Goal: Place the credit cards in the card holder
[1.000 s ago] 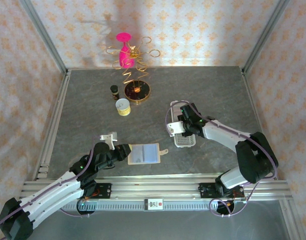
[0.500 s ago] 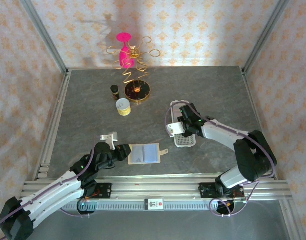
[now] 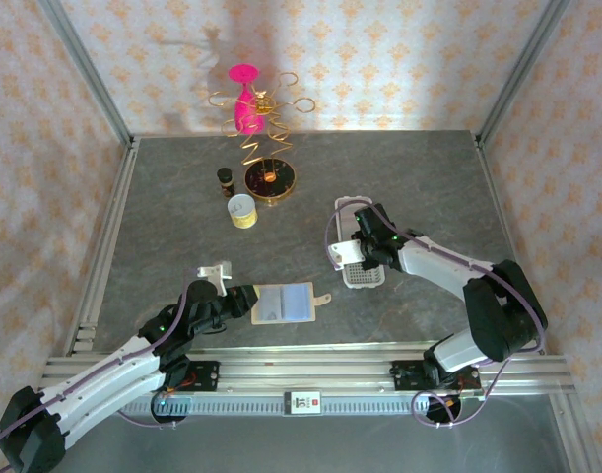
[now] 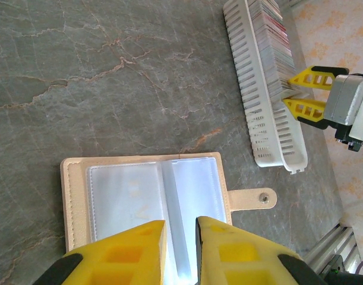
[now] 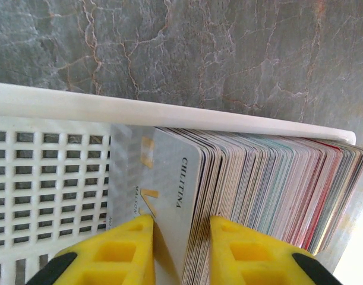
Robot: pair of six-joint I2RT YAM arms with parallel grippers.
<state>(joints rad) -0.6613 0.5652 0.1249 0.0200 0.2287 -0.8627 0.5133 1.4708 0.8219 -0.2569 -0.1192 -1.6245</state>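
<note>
Right gripper (image 5: 180, 231) has narrowed its jaws and is closing them on the front few credit cards (image 5: 258, 178), which stand on edge in the white tray (image 5: 169, 113), their lower edges hidden behind its jaws. Left gripper (image 4: 180, 234) hovers nearly closed over the wallet (image 4: 128, 190); it grips nothing.

Jaws close around front credit cards (image 5: 176, 178) in tray (image 5: 80, 107).

One white tray (image 3: 363, 279), cards (image 5: 258, 178) in it too many to tally, one beige wallet (image 4: 74, 196), one dark bottle (image 3: 225, 180), one cup (image 3: 241, 210), one gold wire stand, one pink glass (image 3: 247, 118).
</note>
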